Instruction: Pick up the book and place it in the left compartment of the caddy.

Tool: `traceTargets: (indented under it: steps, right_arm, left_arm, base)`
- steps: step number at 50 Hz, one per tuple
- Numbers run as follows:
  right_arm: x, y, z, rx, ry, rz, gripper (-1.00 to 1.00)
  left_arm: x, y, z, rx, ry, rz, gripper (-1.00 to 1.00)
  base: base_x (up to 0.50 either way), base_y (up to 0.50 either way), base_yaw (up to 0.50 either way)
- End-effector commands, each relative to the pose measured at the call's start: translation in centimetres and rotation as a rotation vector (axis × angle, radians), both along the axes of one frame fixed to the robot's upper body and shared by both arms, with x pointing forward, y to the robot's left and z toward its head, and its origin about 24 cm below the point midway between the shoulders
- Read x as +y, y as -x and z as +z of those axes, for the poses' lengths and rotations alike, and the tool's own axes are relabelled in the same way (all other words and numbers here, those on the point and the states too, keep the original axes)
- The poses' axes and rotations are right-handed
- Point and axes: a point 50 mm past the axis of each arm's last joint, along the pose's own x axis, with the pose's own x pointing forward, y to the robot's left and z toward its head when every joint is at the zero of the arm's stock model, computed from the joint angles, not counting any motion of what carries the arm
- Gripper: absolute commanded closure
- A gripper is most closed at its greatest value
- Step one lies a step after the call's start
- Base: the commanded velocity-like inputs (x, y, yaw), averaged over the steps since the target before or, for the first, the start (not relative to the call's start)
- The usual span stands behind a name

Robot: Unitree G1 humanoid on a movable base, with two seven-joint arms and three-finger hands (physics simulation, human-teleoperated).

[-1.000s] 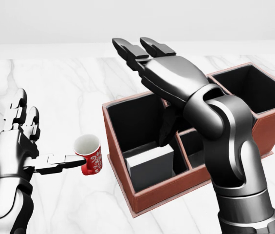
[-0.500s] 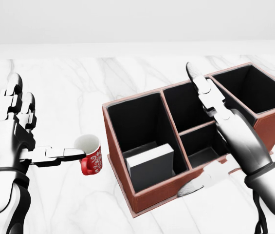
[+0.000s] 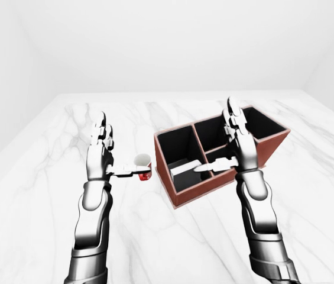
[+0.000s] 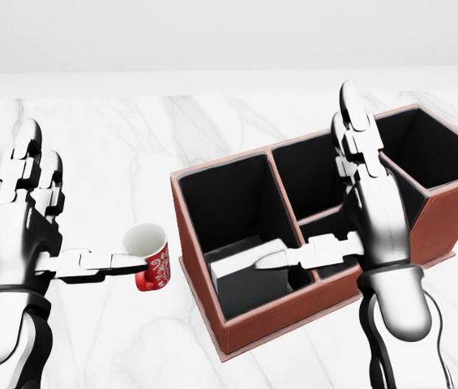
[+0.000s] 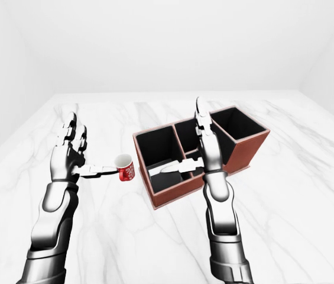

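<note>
The red-brown caddy stands on the white marble table, right of centre in the head view. A grey-white book lies inside its left compartment, low against the near wall. My right hand is open and upright over the caddy's near side, fingers pointing up. Its thumb reaches left across the book and hides part of it. My left hand is open at the view's left and holds nothing. Its thumb stretches right and ends at a red mug.
The red mug with a white inside stands just left of the caddy. The caddy's two middle compartments and the big right one show only dark interiors. Marble tabletop spreads around, and white walls lie beyond.
My right hand has pulled back from above the caddy, swung right, and now stands upright with its thumb over the left compartment. The book stays in that compartment. The left hand barely shifted.
</note>
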Motion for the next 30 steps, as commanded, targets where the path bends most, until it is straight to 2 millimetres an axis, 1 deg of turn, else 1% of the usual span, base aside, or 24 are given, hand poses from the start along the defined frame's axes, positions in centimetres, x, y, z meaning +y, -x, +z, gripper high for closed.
traceTargets:
  steps: [1, 4, 5, 8, 9, 11, 13, 14, 20, 22, 24, 30]
  right_arm:
    - [0.7, 0.5, 2.7, -0.125, -0.049, -0.032, -1.00]
    - [0.3, 1.9, 4.3, -0.210, -0.063, -0.019, -1.00]
    - [0.2, 2.7, 5.9, -0.283, -0.064, -0.009, -1.00]
    - [0.0, 3.8, 7.8, -0.380, -0.059, 0.003, -1.00]
    - [-0.1, 4.2, 8.8, -0.430, -0.054, 0.007, -1.00]
    - [-0.1, 4.8, 9.7, -0.479, -0.055, 0.013, -1.00]
    - [-0.1, 4.9, 10.2, -0.489, -0.051, 0.022, -1.00]
    - [-0.4, 5.2, 10.6, -0.485, -0.050, 0.031, -1.00]
    - [-0.8, 5.2, 12.3, -0.484, -0.038, 0.048, -1.00]
    - [-0.9, 5.4, 12.6, -0.500, -0.033, 0.052, -1.00]
    - [-1.1, 6.0, 12.8, -0.519, -0.032, 0.058, -1.00]
    - [-1.6, 7.6, 12.7, -0.541, -0.026, 0.072, -1.00]
  left_arm:
    - [-0.3, 0.7, 0.3, -0.019, -0.004, -0.011, -1.00]
    - [-0.3, 0.9, 1.4, -0.066, -0.008, -0.013, -1.00]
    - [-0.3, 1.0, 2.6, -0.120, -0.008, -0.012, -1.00]
    - [-0.4, 1.0, 4.3, -0.189, -0.015, -0.015, -1.00]
    - [-0.6, 0.9, 5.1, -0.222, -0.018, -0.016, -1.00]
    - [-0.7, 0.8, 6.0, -0.256, -0.021, -0.018, -1.00]
    - [-0.8, 0.6, 6.7, -0.279, -0.024, -0.022, -1.00]
    - [-0.9, 0.3, 7.5, -0.308, -0.033, -0.027, -1.00]
    - [-1.2, -0.6, 10.7, -0.411, -0.043, -0.039, -1.00]
    - [-1.2, -0.7, 11.1, -0.422, -0.042, -0.041, -1.00]
    - [-1.4, -0.8, 11.3, -0.429, -0.042, -0.045, -1.00]
    - [-1.4, -0.9, 11.0, -0.417, -0.040, -0.048, -1.00]
  base:
    - [0.00, 0.00, 0.00]
    - [0.00, 0.00, 0.00]
    - [0.00, 0.00, 0.00]
    - [0.00, 0.00, 0.00]
    - [0.00, 0.00, 0.00]
    - [0.00, 0.00, 0.00]
    - [0.00, 0.00, 0.00]
    - [0.00, 0.00, 0.00]
    - [0.00, 0.00, 0.00]
    - [0.00, 0.00, 0.00]
    - [0.00, 0.00, 0.00]
    - [0.00, 0.00, 0.00]
